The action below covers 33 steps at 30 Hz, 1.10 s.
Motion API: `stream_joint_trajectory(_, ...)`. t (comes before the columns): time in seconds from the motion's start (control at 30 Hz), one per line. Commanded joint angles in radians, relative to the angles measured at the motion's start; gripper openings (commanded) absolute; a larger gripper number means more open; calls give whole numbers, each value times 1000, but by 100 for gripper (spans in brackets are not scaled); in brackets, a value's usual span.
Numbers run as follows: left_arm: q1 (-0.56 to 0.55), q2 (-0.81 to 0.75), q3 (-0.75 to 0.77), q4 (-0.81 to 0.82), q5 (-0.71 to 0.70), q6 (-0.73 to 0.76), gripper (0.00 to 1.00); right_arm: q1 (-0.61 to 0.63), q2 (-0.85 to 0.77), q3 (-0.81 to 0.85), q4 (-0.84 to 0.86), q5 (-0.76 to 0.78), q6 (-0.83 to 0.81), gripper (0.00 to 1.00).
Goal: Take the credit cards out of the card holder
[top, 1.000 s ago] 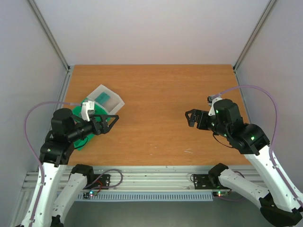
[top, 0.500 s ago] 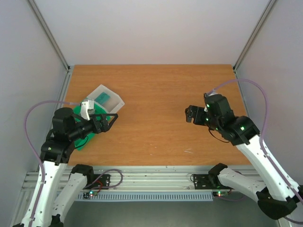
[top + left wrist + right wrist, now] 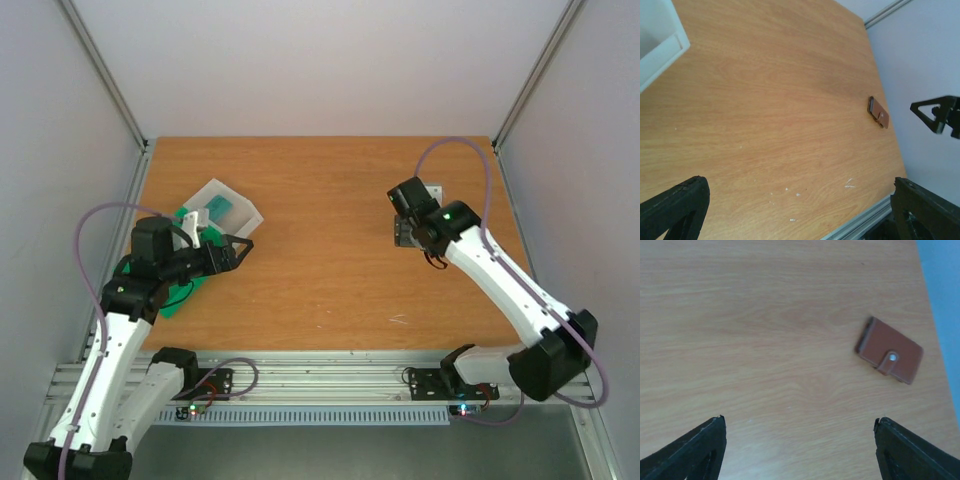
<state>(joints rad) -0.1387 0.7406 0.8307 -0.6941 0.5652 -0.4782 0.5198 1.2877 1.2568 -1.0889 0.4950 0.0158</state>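
The card holder (image 3: 889, 356) is a small brown wallet, closed with a snap tab, lying flat on the wooden table near its right edge. It also shows in the left wrist view (image 3: 878, 112). No credit cards are visible. My right gripper (image 3: 800, 452) points down at the table with its jaws wide open and empty; the wallet lies ahead and to the right of it. In the top view the right gripper (image 3: 403, 232) hangs over the right half of the table, and the wallet is hidden there. My left gripper (image 3: 238, 249) is open and empty at the left, also seen in the left wrist view (image 3: 800, 220).
A white plastic box (image 3: 226, 208) rests on a green tray (image 3: 181, 298) at the left, close behind the left gripper; its white corner shows in the left wrist view (image 3: 660, 50). The table's front rail (image 3: 860, 222) is close. Walls enclose the table.
The right arm has swung away from me and turned its gripper down toward the table. The left arm has shifted slightly forward. Both grippers stay open.
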Motion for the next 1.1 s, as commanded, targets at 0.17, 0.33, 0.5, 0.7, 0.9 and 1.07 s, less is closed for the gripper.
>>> stream_joint_trajectory(0.17,1,33,-40,58,53,28,99,-179,197,45,43,125,-81,60)
stream_joint_trajectory(0.33,-2,29,-36,54,61,31,99,-310,324,65,77,101,-92,49)
stream_joint_trajectory(0.5,-11,14,-38,39,37,41,99,-418,425,71,127,80,-101,44)
stream_joint_trajectory(0.7,-24,9,-40,35,36,43,99,-475,557,91,159,65,-87,36)
stream_joint_trajectory(0.9,-28,2,-41,34,34,44,99,-480,671,140,151,119,-82,29)
stream_joint_trajectory(1.07,-29,-1,-41,32,31,44,99,-481,727,161,139,178,-82,27)
